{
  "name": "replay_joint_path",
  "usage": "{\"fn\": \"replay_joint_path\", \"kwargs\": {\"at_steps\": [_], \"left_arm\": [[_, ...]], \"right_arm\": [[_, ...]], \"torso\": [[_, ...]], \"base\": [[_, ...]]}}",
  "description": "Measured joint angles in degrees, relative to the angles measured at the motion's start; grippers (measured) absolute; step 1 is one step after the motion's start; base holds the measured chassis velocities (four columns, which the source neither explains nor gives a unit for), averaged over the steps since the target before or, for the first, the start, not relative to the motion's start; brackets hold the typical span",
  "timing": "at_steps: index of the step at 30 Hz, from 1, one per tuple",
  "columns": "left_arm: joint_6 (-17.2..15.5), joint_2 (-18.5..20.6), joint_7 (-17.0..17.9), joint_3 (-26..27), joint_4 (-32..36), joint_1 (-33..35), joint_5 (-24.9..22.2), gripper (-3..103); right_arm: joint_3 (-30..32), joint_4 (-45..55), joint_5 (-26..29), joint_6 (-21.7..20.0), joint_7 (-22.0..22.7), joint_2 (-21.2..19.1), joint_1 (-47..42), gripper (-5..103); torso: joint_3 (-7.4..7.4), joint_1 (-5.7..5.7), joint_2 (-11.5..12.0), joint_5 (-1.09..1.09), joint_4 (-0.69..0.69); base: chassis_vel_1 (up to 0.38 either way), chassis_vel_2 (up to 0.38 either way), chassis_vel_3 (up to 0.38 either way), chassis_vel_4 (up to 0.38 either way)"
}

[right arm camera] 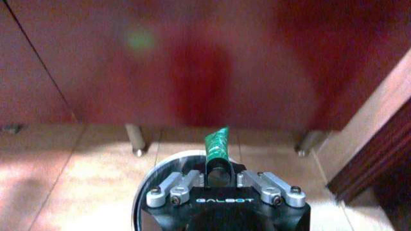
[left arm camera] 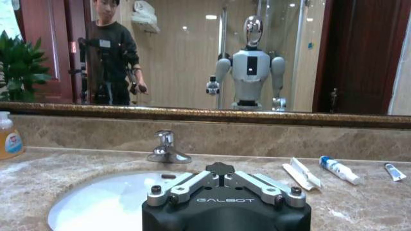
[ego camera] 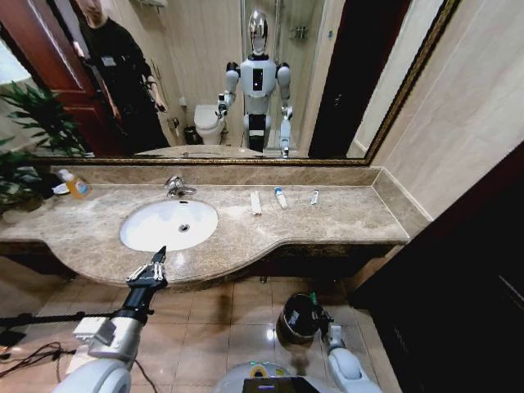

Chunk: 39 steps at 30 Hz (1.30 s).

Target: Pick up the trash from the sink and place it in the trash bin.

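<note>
Green tube [right arm camera: 217,142] clamped in our right gripper [right arm camera: 222,175] above the trash bin [ego camera: 296,318]: release follows, we judge; left gripper [ego camera: 147,269] closed, 0 items held.

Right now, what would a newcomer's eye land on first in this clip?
Probably the right gripper down by the floor, shut on a green tube above the dark trash bin. Next, the left gripper at the counter's front edge by the white sink, with three small toiletries lined up right of the faucet.
</note>
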<state>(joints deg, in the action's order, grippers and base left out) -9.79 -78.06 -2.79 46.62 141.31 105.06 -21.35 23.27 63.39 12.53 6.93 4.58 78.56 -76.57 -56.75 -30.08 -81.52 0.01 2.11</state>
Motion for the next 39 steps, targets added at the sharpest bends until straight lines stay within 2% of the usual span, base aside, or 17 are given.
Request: {"fn": "replay_joint_path", "kwargs": {"at_steps": [7,16,19,20,22,26,28,30,31,33,34,37,38,39], "left_arm": [[0.0,0.0,0.0,0.0,0.0,0.0,0.0,0],[0.0,0.0,0.0,0.0,0.0,0.0,0.0,0],[0.0,0.0,0.0,0.0,0.0,0.0,0.0,0],[0.0,0.0,0.0,0.0,0.0,0.0,0.0,0],[0.0,0.0,0.0,0.0,0.0,0.0,0.0,0],[0.0,0.0,0.0,0.0,0.0,0.0,0.0,0],[0.0,0.0,0.0,0.0,0.0,0.0,0.0,0],[0.0,0.0,0.0,0.0,0.0,0.0,0.0,0],[0.0,0.0,0.0,0.0,0.0,0.0,0.0,0],[0.0,0.0,0.0,0.0,0.0,0.0,0.0,0],[0.0,0.0,0.0,0.0,0.0,0.0,0.0,0],[0.0,0.0,0.0,0.0,0.0,0.0,0.0,0],[0.0,0.0,0.0,0.0,0.0,0.0,0.0,0],[0.0,0.0,0.0,0.0,0.0,0.0,0.0,0]], "right_arm": [[-0.4,-6.7,0.0,2.2,-0.3,0.6,2.4,21],[-0.5,-9.6,-0.2,3.3,-0.3,1.1,4.1,21],[-0.6,-9.7,-0.5,3.8,-0.2,1.1,4.2,18],[-0.6,-9.7,-0.6,4.0,-0.1,1.1,4.1,31],[-0.6,-9.6,-0.7,4.0,0.0,1.1,4.1,31],[-0.7,-9.7,-1.7,4.4,0.6,1.3,4.1,52],[-0.7,-9.7,-1.8,4.4,0.6,1.3,4.1,52],[-0.7,-9.5,-2.2,4.5,0.9,1.4,4.1,64],[-0.7,-9.5,-2.2,4.5,0.9,1.4,4.1,64],[-0.7,-9.0,-2.4,4.5,1.1,1.5,4.0,76],[-0.7,-9.0,-2.4,4.5,1.1,1.5,4.0,76],[-0.6,-8.5,-2.8,4.5,1.5,1.7,3.8,91],[-0.6,-8.5,-2.8,4.5,1.5,1.7,3.8,91],[-0.6,-8.4,-3.0,4.4,1.6,1.8,3.7,96]], "torso": [[0.0,0.0,0.0,-0.01,0.0],[0.0,0.0,0.0,-0.01,0.0],[0.0,0.0,0.0,-0.01,0.0],[0.0,0.0,0.0,-0.01,0.0],[0.0,0.0,0.0,-0.01,0.0],[0.0,0.0,0.0,-0.01,0.0],[0.0,0.0,0.0,-0.01,0.0],[0.0,0.0,0.0,-0.01,0.0],[0.0,0.0,0.0,-0.01,0.0],[0.0,0.0,0.0,-0.01,0.0],[0.0,0.0,0.0,-0.01,0.0],[0.0,0.0,0.0,-0.01,0.0],[0.0,0.0,0.0,-0.01,0.0],[0.0,0.0,0.0,-0.01,0.0]], "base": [[0.0,0.0,0.0,0.0],[0.0,0.0,0.0,0.0],[0.0,0.0,0.0,0.0],[0.0,0.0,0.0,0.0],[0.0,0.0,0.0,0.0],[0.0,0.0,0.0,0.0],[0.0,0.0,0.0,0.0],[0.0,0.0,0.0,0.0],[0.0,0.0,0.0,0.0],[0.0,0.0,0.0,0.0],[0.0,0.0,0.0,0.0],[0.0,0.0,0.0,0.0],[0.0,0.0,0.0,0.0],[0.0,0.0,0.0,0.0]]}}
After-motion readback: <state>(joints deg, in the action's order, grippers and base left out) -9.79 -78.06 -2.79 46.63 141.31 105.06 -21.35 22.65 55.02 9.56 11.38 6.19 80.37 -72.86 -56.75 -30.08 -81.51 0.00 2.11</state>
